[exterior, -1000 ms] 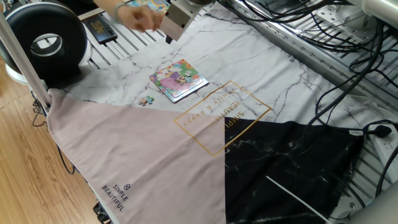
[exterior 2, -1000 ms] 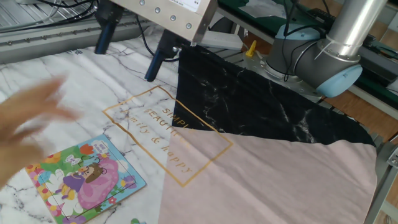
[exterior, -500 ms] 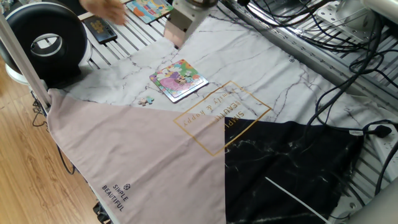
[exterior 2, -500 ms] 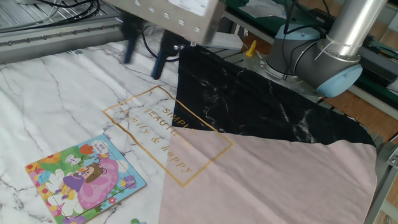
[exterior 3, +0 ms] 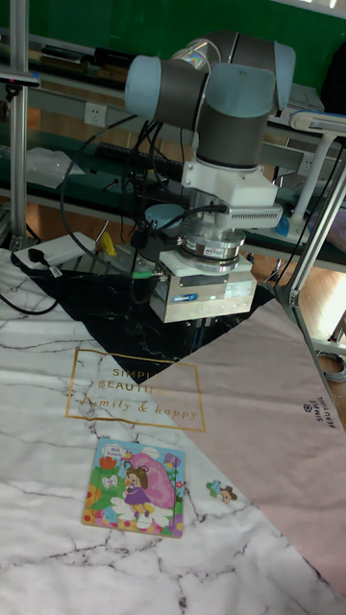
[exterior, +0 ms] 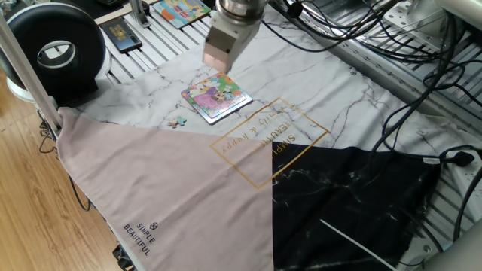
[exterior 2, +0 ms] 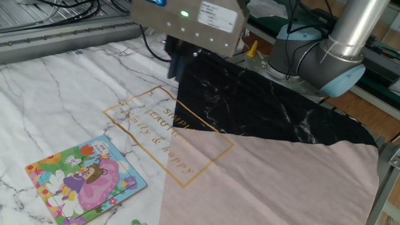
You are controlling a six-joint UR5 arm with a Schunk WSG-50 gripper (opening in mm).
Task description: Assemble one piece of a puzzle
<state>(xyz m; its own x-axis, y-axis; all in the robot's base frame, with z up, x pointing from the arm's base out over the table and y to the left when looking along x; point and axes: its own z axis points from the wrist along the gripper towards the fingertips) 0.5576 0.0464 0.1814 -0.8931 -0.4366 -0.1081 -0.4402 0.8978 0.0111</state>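
Pincer above puzzle

The gripper hangs above the marble-print cloth, clear of its surface. Below it, the flat puzzle and the tiny piece beside it lie low, with open cloth around them. A round black device stands at one table edge. Cables crowd the opposite edge.
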